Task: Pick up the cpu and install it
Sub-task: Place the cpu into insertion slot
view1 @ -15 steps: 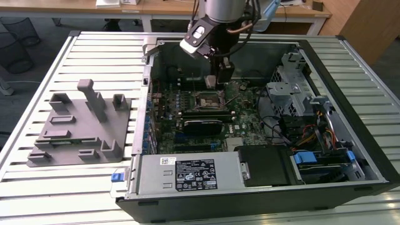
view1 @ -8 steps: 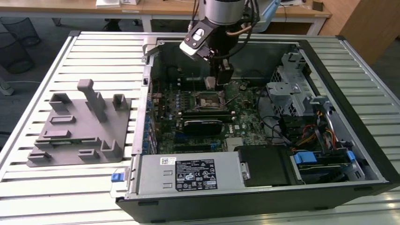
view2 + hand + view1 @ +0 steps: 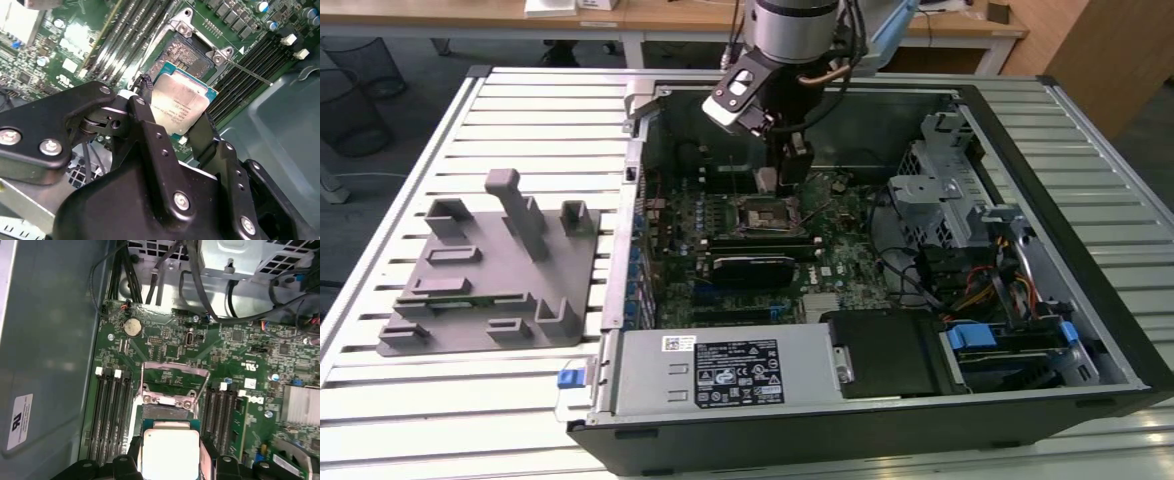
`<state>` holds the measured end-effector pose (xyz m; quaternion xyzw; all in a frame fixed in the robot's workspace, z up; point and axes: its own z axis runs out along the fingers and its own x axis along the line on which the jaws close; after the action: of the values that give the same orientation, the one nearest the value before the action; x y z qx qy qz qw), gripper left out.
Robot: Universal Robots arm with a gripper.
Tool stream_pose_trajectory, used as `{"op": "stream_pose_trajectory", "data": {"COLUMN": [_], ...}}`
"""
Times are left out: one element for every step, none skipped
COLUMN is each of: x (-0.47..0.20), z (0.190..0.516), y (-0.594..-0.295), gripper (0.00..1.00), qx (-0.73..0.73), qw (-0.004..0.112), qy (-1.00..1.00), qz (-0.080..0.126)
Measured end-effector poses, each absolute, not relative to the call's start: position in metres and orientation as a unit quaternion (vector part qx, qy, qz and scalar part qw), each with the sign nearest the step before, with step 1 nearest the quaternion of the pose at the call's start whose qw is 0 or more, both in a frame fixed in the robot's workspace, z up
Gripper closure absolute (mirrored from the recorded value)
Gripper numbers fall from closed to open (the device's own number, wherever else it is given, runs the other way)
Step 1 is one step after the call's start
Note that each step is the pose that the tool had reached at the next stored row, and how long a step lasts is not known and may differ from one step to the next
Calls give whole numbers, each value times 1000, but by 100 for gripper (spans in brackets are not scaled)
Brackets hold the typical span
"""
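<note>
My gripper [image 3: 172, 116] is shut on the cpu [image 3: 180, 104], a flat square chip with a shiny silver top and a thin green rim; black fingers [image 3: 145, 120] clamp its two opposite sides. In the first wrist view the cpu [image 3: 169, 452] hangs flat between the fingers, just short of the socket [image 3: 165, 412]. The socket [image 3: 182, 56] has its metal frame swung up and its gold contact field bare. In the exterior view the gripper [image 3: 790, 178] reaches down into the computer case, right above the socket [image 3: 766, 213].
The open computer case [image 3: 1014, 120] lies on a slatted white table [image 3: 520, 110]. Black memory slots [image 3: 110, 415] flank the socket on both sides. A drive cage and cable bundles [image 3: 947, 200] fill the case toward the exterior view's right. A grey fixture [image 3: 487, 270] stands outside the case.
</note>
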<state>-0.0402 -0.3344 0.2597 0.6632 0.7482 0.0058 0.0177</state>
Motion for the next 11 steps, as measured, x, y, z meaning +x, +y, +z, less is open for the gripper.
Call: {"op": "stream_pose_trajectory", "data": {"x": [-40,-40,-40,-41,-41,-42,-43,-43,-45,-46,-46], "z": [258,256,254,252,251,249,247,245,244,243,241], "y": [-334,-333,-332,-331,-331,-330,-330,-330,-330,-329,-329], "gripper": [46,46,46,46,46,46,46,46,46,46,46], "qx": [665,667,669,670,672,673,674,675,676,677,677], "qw": [18,18,18,18,18,18,18,18,18,18,18], "qy": [747,745,743,742,741,739,738,738,737,736,735], "qz": [6,6,6,6,6,6,6,6,6,6,6]}}
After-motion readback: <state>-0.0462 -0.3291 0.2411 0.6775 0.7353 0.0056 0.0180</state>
